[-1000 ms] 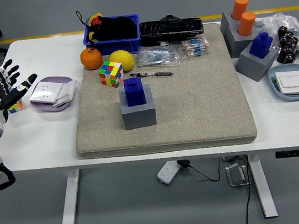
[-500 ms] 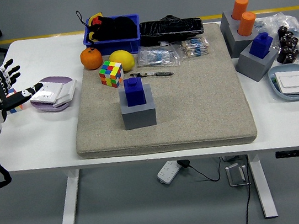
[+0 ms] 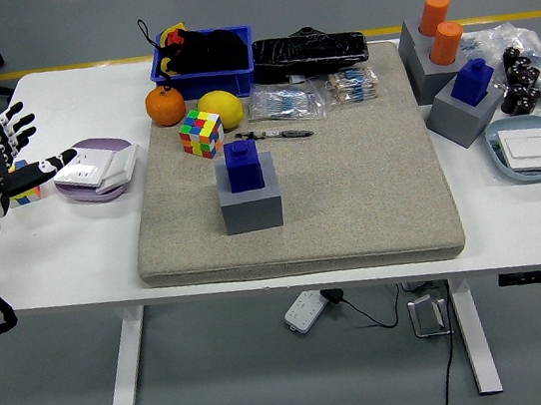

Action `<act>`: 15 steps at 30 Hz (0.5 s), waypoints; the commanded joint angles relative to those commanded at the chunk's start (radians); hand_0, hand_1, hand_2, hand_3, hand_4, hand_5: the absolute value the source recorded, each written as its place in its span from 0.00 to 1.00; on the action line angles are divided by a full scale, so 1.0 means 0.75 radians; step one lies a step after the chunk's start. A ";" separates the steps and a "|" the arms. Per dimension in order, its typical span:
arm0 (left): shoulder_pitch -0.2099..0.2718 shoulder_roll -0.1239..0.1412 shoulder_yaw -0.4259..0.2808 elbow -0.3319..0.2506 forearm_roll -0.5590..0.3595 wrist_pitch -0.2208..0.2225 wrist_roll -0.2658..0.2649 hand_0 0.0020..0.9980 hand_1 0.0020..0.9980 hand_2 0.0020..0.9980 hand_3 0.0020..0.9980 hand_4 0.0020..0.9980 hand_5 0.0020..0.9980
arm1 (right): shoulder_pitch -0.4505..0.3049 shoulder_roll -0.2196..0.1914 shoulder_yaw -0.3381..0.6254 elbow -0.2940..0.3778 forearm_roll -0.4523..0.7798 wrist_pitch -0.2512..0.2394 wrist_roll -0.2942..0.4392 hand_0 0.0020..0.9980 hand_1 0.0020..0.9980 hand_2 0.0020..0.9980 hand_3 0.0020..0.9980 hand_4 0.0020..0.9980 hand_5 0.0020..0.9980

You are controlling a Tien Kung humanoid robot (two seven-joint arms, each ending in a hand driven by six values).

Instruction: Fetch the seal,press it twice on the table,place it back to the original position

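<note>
I see my left hand [image 3: 1, 165] at the frame's left edge, fingers spread, holding nothing | dark blue block-shaped seal [image 3: 244, 165] upright in its grey square holder [image 3: 251, 205], centre of beige felt mat [image 3: 348, 181] | white table [image 3: 76, 250]

Dark blue seal [image 3: 244, 164], grey base [image 3: 251, 206], beige mat [image 3: 350, 191], white table [image 3: 76, 250], multicoloured cube [image 3: 200, 133], orange cylinders [image 3: 439, 26]

White table [image 3: 76, 250] under beige mat [image 3: 351, 201]
</note>
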 joint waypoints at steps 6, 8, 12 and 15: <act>-0.001 0.002 -0.003 -0.001 0.006 0.004 0.004 0.92 0.89 0.90 0.96 1.00 0.09 | -0.002 0.002 0.001 0.001 -0.001 0.000 0.000 0.87 0.80 0.74 0.75 0.81 0.56; -0.002 0.003 -0.004 -0.001 0.007 0.004 0.004 0.92 0.89 0.90 0.96 1.00 0.09 | -0.003 0.002 0.001 0.000 -0.001 0.000 0.000 0.87 0.79 0.74 0.75 0.81 0.56; -0.001 0.003 -0.006 -0.001 -0.002 0.005 0.003 0.92 0.89 0.90 0.96 1.00 0.09 | -0.003 0.001 0.002 0.001 -0.001 0.000 -0.001 0.87 0.79 0.74 0.75 0.81 0.56; -0.003 0.003 -0.005 -0.001 -0.001 0.006 0.003 0.92 0.89 0.90 0.96 1.00 0.08 | -0.001 0.002 0.004 0.001 -0.002 0.000 -0.001 0.87 0.79 0.74 0.75 0.81 0.56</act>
